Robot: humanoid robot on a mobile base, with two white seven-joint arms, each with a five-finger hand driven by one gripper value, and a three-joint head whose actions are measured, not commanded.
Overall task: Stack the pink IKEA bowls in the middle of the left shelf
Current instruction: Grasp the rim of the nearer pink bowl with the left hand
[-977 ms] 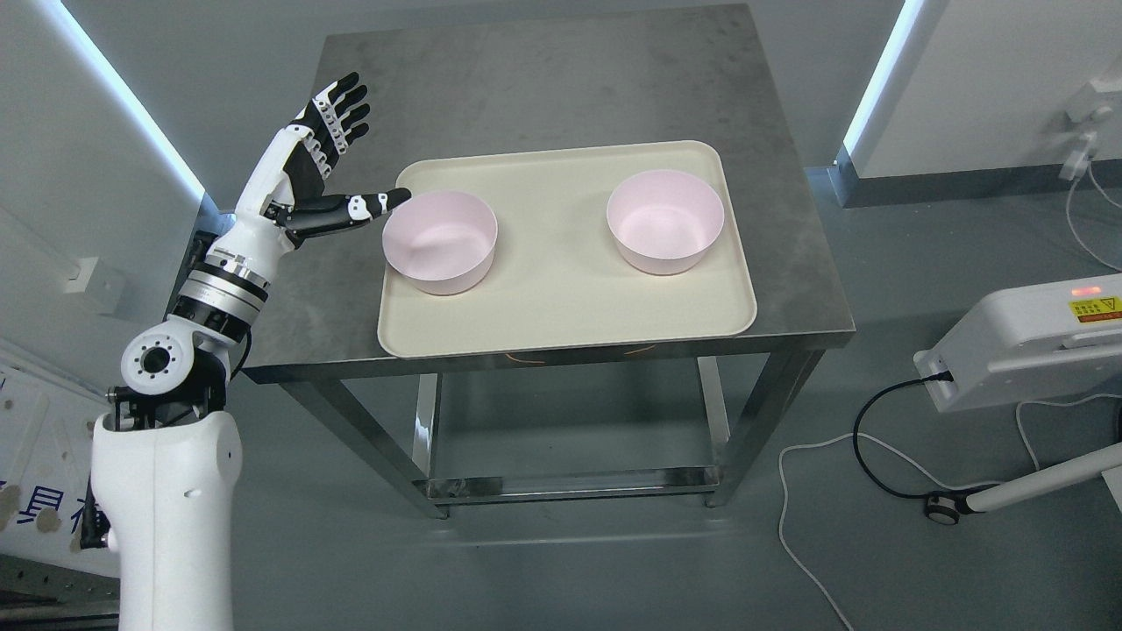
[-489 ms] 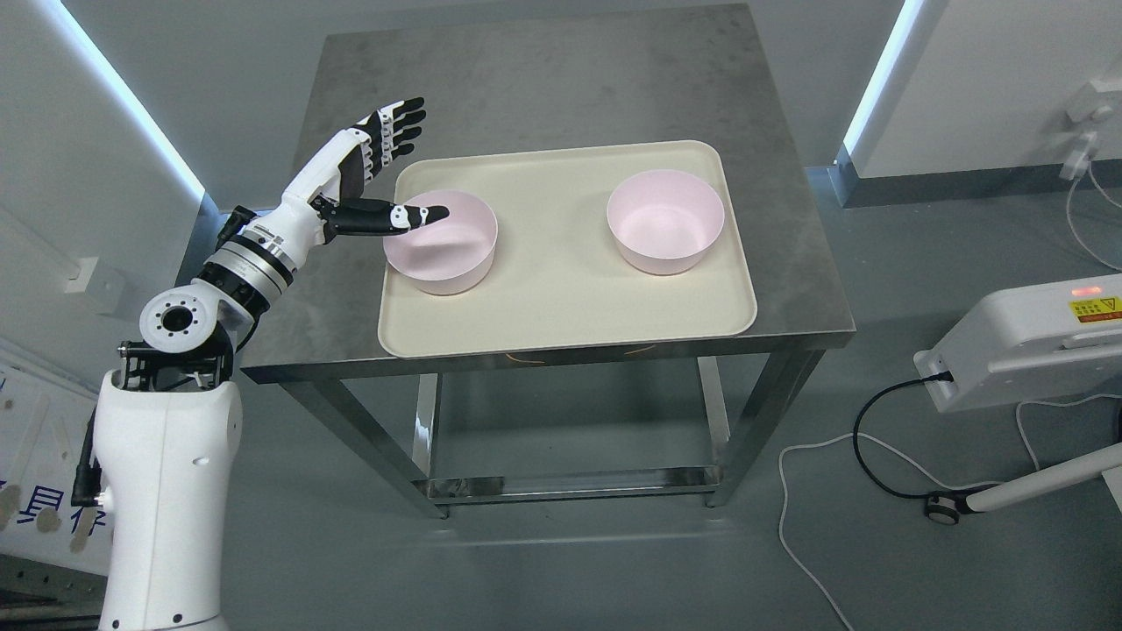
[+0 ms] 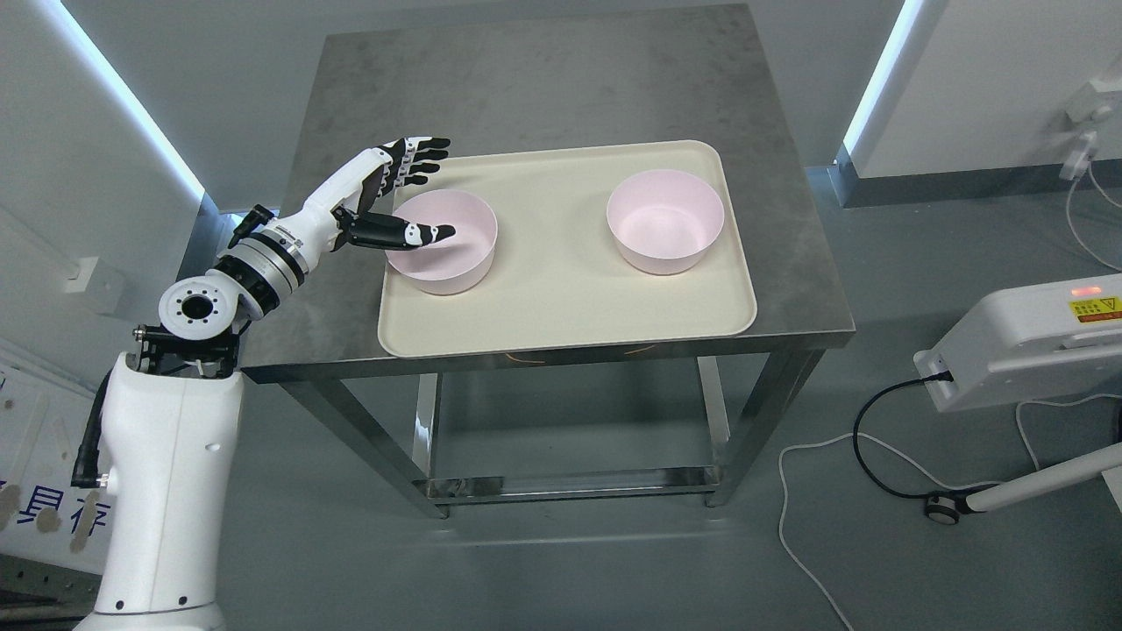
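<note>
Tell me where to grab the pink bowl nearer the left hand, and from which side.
Grip the left pink bowl by its left rim, coming from the left and above. It stands upright and open on the tray, with a thin wall that suits a pinch: thumb inside, fingers outside. The left hand is open at that edge, thumb over the opening. The right pink bowl stands well apart.

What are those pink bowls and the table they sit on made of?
The pink bowls look like matte plastic: even colour, soft sheen, thin rims. The table seems brushed steel, grey and mottled, with shiny legs.
</note>
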